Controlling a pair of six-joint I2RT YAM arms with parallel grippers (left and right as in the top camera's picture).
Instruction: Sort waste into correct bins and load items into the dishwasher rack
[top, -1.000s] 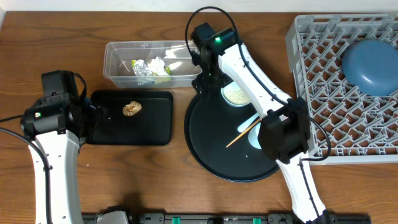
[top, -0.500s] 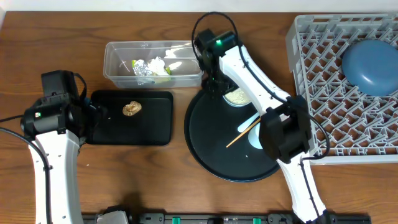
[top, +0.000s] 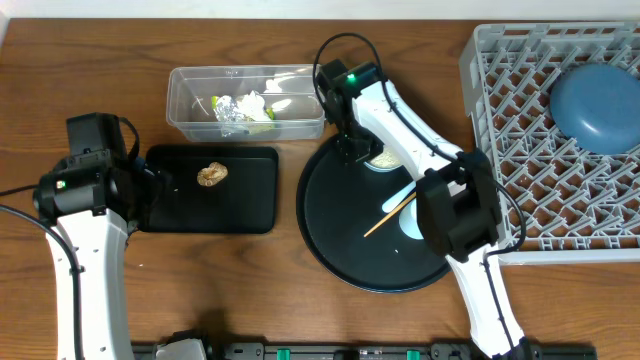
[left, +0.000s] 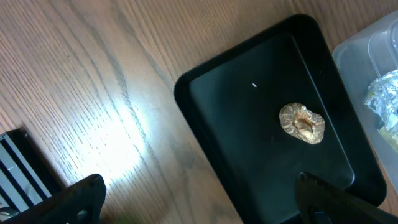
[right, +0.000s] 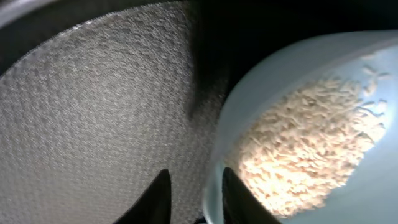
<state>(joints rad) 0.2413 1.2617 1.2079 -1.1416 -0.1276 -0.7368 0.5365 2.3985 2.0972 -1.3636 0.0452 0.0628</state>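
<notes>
A pale blue bowl (top: 385, 158) (right: 373, 193) holding white rice (right: 311, 143) sits at the back of the round black tray (top: 340, 230). My right gripper (top: 352, 150) (right: 196, 171) straddles the bowl's left rim. One finger is inside against the rim, and the other stands outside with a narrow strip of tray showing between it and the rim. The left gripper (top: 150, 180) (left: 199, 183) hangs wide open over the left end of the shallow black tray (top: 250, 200) (left: 249, 149). It holds nothing. A brown food lump (top: 212, 175) (left: 302, 122) lies in that tray.
The clear tub (top: 190, 105) holds a foil wad (top: 228, 108) and a yellow-green wrapper (top: 262, 112). A light blue spoon (top: 402, 192), a wooden stick (top: 385, 217) and a pale cup (top: 410, 222) lie on the round tray. The grey rack (top: 500, 110) at right carries a blue bowl (top: 598, 105).
My right gripper moved down and right from the tub's end to the bowl, and its jaws narrowed around the rim. The left arm stayed still.
</notes>
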